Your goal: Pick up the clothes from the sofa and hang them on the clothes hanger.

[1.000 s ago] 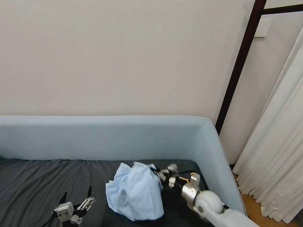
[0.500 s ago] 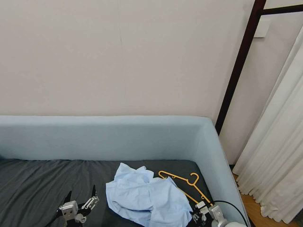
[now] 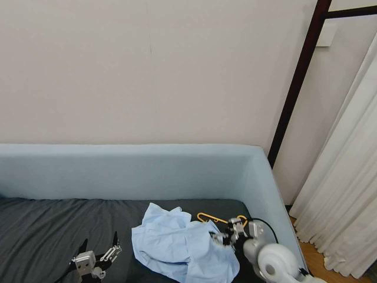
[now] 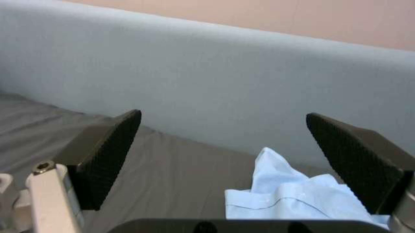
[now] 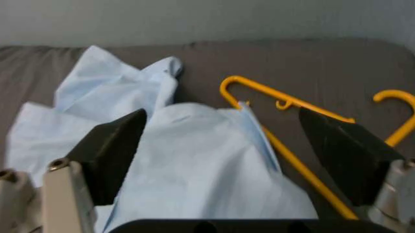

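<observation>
1. Head view: light-blue shirt (image 3: pixel 174 244) lies crumpled on the dark seat cushion (image 3: pixel 47 230) of the sofa (image 3: pixel 147 168), toward its right end. Orange hanger (image 3: pixel 213 218) lies on the cushion, touching the shirt and partly under it. Right gripper (image 3: pixel 219 238) is low at the shirt's right edge, jaws released. Left gripper (image 3: pixel 99 246) hovers over bare cushion, apart from the shirt, jaws released and holding nothing
2. Left wrist view: jaws spread wide, backrest (image 4: pixel 194 73) ahead, a corner of the shirt between them. Risk on this side judged small
3. Right wrist view: jaws spread, shirt between them, hanger bar running under the cloth's edge; second orange hook (image 5: pixel 392 99) near one jaw. Risks: closing here may catch hanger wire with the fabric and drag both up, or pinch one thin layer that slips out on the lift
</observation>
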Tool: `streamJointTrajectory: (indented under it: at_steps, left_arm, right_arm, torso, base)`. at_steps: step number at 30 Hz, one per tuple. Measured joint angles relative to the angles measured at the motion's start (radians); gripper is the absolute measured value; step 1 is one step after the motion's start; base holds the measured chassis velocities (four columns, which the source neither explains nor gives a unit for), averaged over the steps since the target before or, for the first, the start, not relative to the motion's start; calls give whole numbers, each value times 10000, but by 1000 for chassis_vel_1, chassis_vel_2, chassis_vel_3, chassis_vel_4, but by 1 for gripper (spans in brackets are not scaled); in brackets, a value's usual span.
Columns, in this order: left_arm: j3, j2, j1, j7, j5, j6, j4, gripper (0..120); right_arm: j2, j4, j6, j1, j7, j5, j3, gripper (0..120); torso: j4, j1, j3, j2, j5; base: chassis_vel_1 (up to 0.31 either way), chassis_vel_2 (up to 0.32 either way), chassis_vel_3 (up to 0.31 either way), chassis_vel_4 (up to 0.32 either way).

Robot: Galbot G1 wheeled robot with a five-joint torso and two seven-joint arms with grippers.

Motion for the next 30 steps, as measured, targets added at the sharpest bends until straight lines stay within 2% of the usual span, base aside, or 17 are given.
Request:
streamJointTrajectory:
  at_steps: [1,5,12,15,16,21,22,27,28,30]
  left_arm:
    - [0,0,0,0,0,0,0,100]
    - [-138,-52,161,-11,26,0,-168,100]
    - [-236,-41,304,-81,21,-33,-257,100]
    - [-226,-90,299,-103,22,-42,-260,100]
    - [-226,-90,299,-103,22,-42,-260,100]
    - [-167,-152,221,-108,36,-42,-210,100]
    - [-167,-152,221,-108,36,-42,-210,100]
    - [-159,-176,174,-126,42,-37,-122,100]
    - [-159,-176,174,-126,42,-37,-122,100]
    - [-159,-176,156,-145,42,-36,-103,100]
  right_arm:
    - [0,0,0,0,0,0,0,94]
    - [961,-2059,715,659,-602,-1273,-384,100]
    - [1531,-3419,755,988,-1156,-2748,-513,100]
    - [1732,-3864,514,1138,-1115,-3315,-615,88]
    - [1732,-3864,514,1138,-1115,-3315,-615,88]
    - [2027,-4702,536,1290,-1262,-4027,-642,67]
    - [2027,-4702,536,1290,-1262,-4027,-642,67]
    - [2289,-5346,800,1338,-1665,-4295,-393,45]
    - [2289,-5346,800,1338,-1665,-4295,-393,45]
    - [2290,-5395,817,1335,-1840,-4307,-358,36]
  torso:
    - [0,0,0,0,0]
    - [-3,-1,0,0,0]
    - [-5,0,0,0,0]
    - [-5,0,-1,0,0]
    - [-5,0,-1,0,0]
    - [-4,0,-2,0,0]
    - [-4,0,-2,0,0]
    - [-4,-1,-2,1,0]
    - [-4,-1,-2,1,0]
    - [-4,-1,-1,0,0]
  base:
    - [0,0,0,0]
    - [0,0,0,0]
    - [0,0,0,0]
    - [0,0,0,0]
    - [0,0,0,0]
    - [0,0,0,0]
    - [0,0,0,0]
    - [0,0,0,0]
    - [0,0,0,0]
    - [0,0,0,0]
